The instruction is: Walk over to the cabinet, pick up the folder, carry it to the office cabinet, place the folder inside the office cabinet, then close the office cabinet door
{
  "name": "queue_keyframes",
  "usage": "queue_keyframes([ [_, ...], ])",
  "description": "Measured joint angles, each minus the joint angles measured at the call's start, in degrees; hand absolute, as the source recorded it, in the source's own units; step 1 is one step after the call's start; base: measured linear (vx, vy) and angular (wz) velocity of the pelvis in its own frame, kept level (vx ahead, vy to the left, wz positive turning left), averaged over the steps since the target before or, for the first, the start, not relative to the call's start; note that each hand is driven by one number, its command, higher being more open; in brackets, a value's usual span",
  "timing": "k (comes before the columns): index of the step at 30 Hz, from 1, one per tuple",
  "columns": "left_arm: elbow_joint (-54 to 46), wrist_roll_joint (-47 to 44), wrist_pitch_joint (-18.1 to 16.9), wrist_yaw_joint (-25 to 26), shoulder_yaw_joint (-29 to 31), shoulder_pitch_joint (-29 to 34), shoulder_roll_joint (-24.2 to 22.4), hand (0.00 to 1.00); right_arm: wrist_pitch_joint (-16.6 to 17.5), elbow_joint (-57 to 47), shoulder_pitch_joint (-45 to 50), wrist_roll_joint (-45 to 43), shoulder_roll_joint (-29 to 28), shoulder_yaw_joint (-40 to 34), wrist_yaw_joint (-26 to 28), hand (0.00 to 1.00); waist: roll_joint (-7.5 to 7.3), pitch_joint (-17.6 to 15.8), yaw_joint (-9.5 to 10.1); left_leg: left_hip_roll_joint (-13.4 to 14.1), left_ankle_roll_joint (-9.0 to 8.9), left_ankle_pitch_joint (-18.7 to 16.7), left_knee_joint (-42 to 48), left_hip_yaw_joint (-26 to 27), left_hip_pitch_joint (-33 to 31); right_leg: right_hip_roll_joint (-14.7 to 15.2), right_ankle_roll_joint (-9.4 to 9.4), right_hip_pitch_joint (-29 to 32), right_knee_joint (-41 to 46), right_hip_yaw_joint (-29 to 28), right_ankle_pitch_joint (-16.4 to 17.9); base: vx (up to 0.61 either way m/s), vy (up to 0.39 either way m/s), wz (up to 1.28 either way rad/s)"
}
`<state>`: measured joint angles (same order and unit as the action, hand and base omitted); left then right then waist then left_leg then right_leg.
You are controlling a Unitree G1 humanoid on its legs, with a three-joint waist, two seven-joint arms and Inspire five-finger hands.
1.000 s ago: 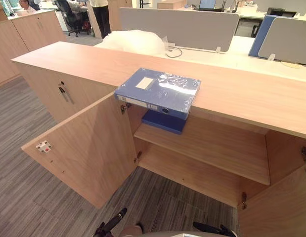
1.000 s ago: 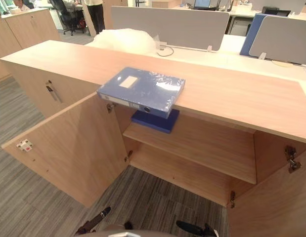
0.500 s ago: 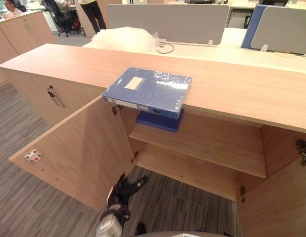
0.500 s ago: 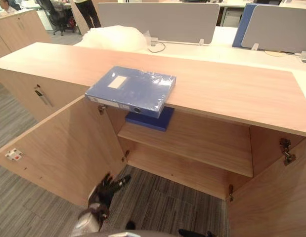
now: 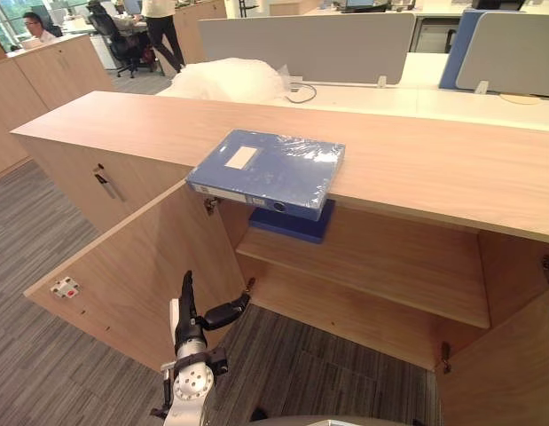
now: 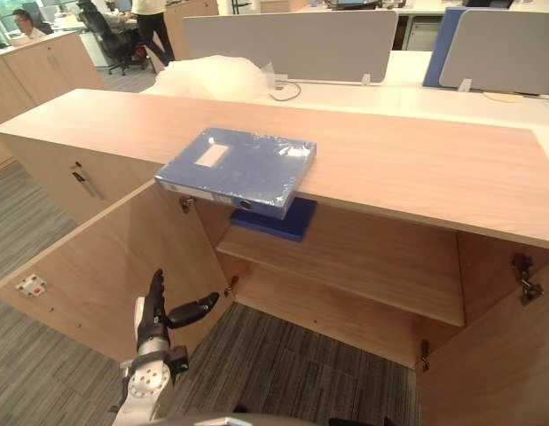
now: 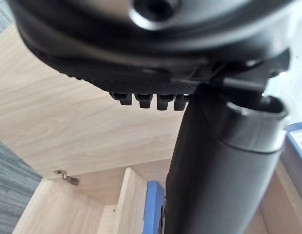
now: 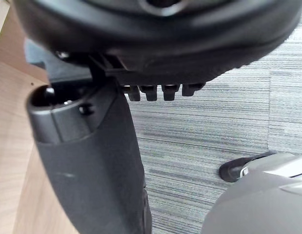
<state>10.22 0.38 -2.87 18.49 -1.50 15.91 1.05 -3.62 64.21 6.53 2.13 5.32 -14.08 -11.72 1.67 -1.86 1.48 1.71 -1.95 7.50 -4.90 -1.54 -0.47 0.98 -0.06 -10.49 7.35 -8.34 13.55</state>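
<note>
Two blue rectangular folders (film-wrapped folder [image 5: 270, 169], darker folder [image 5: 294, 224]) join two open light-wood cabinet doors, left door [image 5: 141, 275] and right door [image 5: 503, 377], and one wooden shelf [image 5: 372, 262].

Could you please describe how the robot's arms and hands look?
The left hand is black, with slim fingers and a white strip along one side. The left arm is silver-grey, ending in a round housing with small dark bolts. The right hand is black too, with a thick smooth thumb.

A folder [image 5: 267, 169] was laid flat on the cabinet top [image 5: 434, 169], overhanging its front edge. A second folder [image 5: 292, 222] was seen on the shelf [image 5: 380, 266] below.
</note>
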Motion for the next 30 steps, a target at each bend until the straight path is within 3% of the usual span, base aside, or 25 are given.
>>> queue_keyframes([
  [3, 0.0, -1.8, 1.0, -3.1, -0.6, 1.3, -1.4, 1.00, -0.5, -2.3, 0.8, 0.1, 0.3, -0.2, 0.7, 1.00, 0.78, -0.2, 0.70, 0.3, 0.37, -2.3, 3.9, 2.6, -1.7, 0.1, 0.82, 3.4, 4.9, -1.5, 0.4, -0.07, 0.003, -0.39],
  [4, 0.0, -2.5, 1.3, -4.0, -0.7, 1.5, -1.7, 1.00, -0.8, -3.0, 0.9, 0.1, 0.3, -0.4, 1.0, 1.00, 0.90, -0.4, 0.93, 0.3, 0.56, -3.3, 5.5, 3.3, -2.2, 0.2, 1.59, 4.4, 7.1, -1.6, 0.8, -0.07, 0.048, -0.65],
  [5, 0.0, -3.3, 1.7, -5.6, -0.7, 2.0, -2.4, 1.00, -1.1, -4.0, 1.0, 0.1, 0.5, -0.5, 1.4, 1.00, 1.13, -0.9, 1.04, 0.2, 1.08, -5.2, 8.3, 5.0, -2.5, 0.4, 3.64, 7.6, 14.1, -1.5, 2.1, -0.07, 0.077, -0.70],
  [6, 0.0, -4.7, 2.2, -7.8, -0.5, 2.6, -3.2, 1.00, -1.4, -4.9, 1.2, 0.2, 0.3, -0.4, 2.0, 1.00, 0.78, -1.4, 1.24, 0.0, 1.00, -7.0, 9.2, 6.7, -1.5, 1.1, 4.70, 11.7, 24.1, -0.3, 2.9, -0.06, 0.080, -0.60],
  [9, 0.4, -5.6, 2.4, -10.9, -0.6, 3.5, -4.0, 1.00, -1.2, -5.0, 2.0, 0.0, -0.3, -0.2, 2.6, 1.00, -0.24, -1.5, 0.35, -1.2, 1.53, -7.4, 8.8, 7.2, 0.0, 3.7, 4.70, 14.5, 31.2, 4.3, 3.7, -0.03, 0.060, -0.19],
  [12, 1.4, -6.2, 2.4, -12.2, 0.2, 2.6, -3.5, 1.00, -0.7, -5.3, 1.6, 0.1, -0.4, 3.0, 2.9, 1.00, -1.27, -2.2, 0.03, -0.1, 1.76, -7.4, 9.9, 6.5, -1.8, 2.6, 3.43, 15.1, 24.2, 6.1, 6.7, -0.03, -0.045, 0.02],
  [13, 2.1, -6.5, 2.6, -12.5, 0.3, 2.1, -3.3, 1.00, -0.7, -5.6, 1.6, 0.1, -0.5, 4.1, 2.9, 1.00, -1.88, -2.3, -0.46, 0.0, 1.20, -7.5, 11.5, 5.7, -3.5, 2.0, 2.89, 14.8, 18.3, 5.9, 6.7, -0.07, -0.154, 0.34],
  [14, 3.1, -6.6, 2.8, -12.9, 0.2, 1.7, -3.1, 1.00, -0.7, -5.8, 1.6, 0.1, -0.4, 4.4, 2.9, 1.00, -2.30, -2.4, -0.94, 0.0, 0.55, -7.6, 12.5, 4.8, -3.8, 1.9, 0.92, 14.0, 17.1, 7.3, 4.3, -0.03, -0.180, 0.51],
  [15, 4.0, -6.6, 3.7, -13.7, 0.0, 1.9, -3.6, 1.00, -0.8, -6.0, 1.8, 0.1, -0.2, 4.2, 2.9, 1.00, -1.89, -2.5, -1.52, 0.4, -0.02, -7.3, 12.7, 3.4, -3.8, 1.6, 0.16, 12.9, 15.4, 9.2, 3.4, 0.03, -0.197, 0.55],
  [19, 4.0, -6.7, 4.6, -15.0, -1.2, 1.8, -3.7, 1.00, -1.4, -5.9, 1.8, 0.2, -0.1, 4.5, 2.9, 1.00, -1.79, -2.4, -1.57, 1.8, -0.86, -7.8, 13.1, 1.0, -3.6, 0.3, -0.80, 9.3, 11.5, 12.5, 2.8, 0.06, -0.118, 0.37],
  [22, 4.0, -7.6, 4.6, -15.0, -1.5, 1.8, -3.4, 1.00, -1.6, -5.9, 1.9, 0.3, -0.1, 5.3, 2.9, 1.00, -1.81, -1.9, -1.28, 2.2, -1.45, -10.1, 15.6, 0.4, -4.0, -0.2, -0.87, 6.6, 8.5, 13.1, 2.6, 0.17, -0.065, 0.13],
  [24, 3.7, -8.1, 4.7, -15.0, -1.9, 1.9, -3.3, 1.00, -1.7, -5.8, 1.9, 0.3, -0.2, 5.3, 2.9, 1.00, -1.60, -1.9, -0.98, 2.8, -0.98, -14.1, 26.1, 0.4, -7.5, -1.0, -0.88, 3.8, 6.4, 13.4, 2.6, 0.15, 0.009, 0.05],
  [27, 3.1, -8.7, 5.0, -15.1, -2.0, 2.1, -3.2, 1.00, -1.9, -6.0, 2.0, 0.3, 0.0, 5.7, 2.9, 1.00, -1.47, -2.0, -0.12, 4.6, -0.66, -14.6, 42.3, 2.5, -14.0, -1.7, -1.02, 0.2, 4.5, 13.4, 2.5, 0.15, 0.021, -0.04],
  [29, 2.0, -8.7, 5.2, -15.2, -2.0, 2.9, -3.0, 1.00, -2.1, -6.0, 2.0, 0.4, 0.1, 6.5, 2.8, 1.00, -1.91, -2.1, 0.18, 5.6, -0.33, -14.6, 46.5, 4.2, -14.8, -1.7, -1.36, -2.4, 2.5, 13.3, 2.3, 0.17, 0.040, -0.09],
  [30, 1.9, -8.7, 5.6, -15.2, -2.0, 3.2, -3.1, 1.00, -2.1, -6.2, 1.9, 0.4, 0.2, 6.5, 2.8, 1.00, -1.44, -1.8, 1.07, 6.3, -0.06, -16.6, 46.5, 5.7, -14.6, -1.7, -1.39, -2.6, 2.4, 12.7, 2.2, 0.17, 0.047, -0.12],
])
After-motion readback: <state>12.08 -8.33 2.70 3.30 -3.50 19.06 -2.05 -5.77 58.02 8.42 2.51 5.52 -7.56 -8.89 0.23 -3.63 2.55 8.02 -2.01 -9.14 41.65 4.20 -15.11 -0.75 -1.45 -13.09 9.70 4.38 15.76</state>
